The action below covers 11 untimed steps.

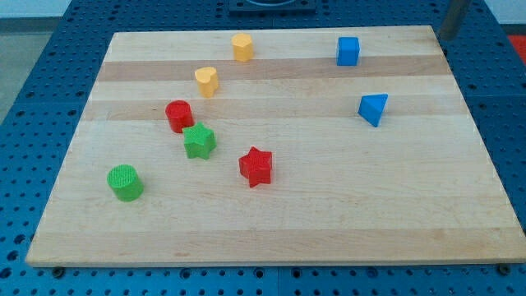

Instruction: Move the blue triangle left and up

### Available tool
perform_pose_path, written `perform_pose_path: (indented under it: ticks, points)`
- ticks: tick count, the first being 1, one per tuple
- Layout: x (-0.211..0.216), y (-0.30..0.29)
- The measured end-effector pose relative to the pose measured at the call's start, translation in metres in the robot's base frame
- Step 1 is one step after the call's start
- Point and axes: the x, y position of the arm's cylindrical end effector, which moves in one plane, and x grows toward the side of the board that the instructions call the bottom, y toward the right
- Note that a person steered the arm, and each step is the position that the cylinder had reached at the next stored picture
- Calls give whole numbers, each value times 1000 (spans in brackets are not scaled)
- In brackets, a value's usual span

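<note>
The blue triangle lies on the right part of the wooden board. A blue cube sits above it, near the board's top edge. A grey rod enters at the view's top right corner. Its lower end, my tip, is just past the board's top right corner. The tip is far up and to the right of the blue triangle and touches no block.
A yellow hexagon and a yellow heart sit at the upper middle. A red cylinder, a green star and a red star cluster left of centre. A green cylinder is at the lower left.
</note>
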Motion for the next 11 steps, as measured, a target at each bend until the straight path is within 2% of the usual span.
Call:
perform_pose_path:
  ticks: [1,3,4,6,7,8,9,10,11]
  points:
    - [-6,-33]
    - [-11,-144]
    - [-6,-142]
    - [62,-145]
    - [82,-122]
    - [114,-61]
    - [182,-73]
    - [195,-131]
    - [180,-182]
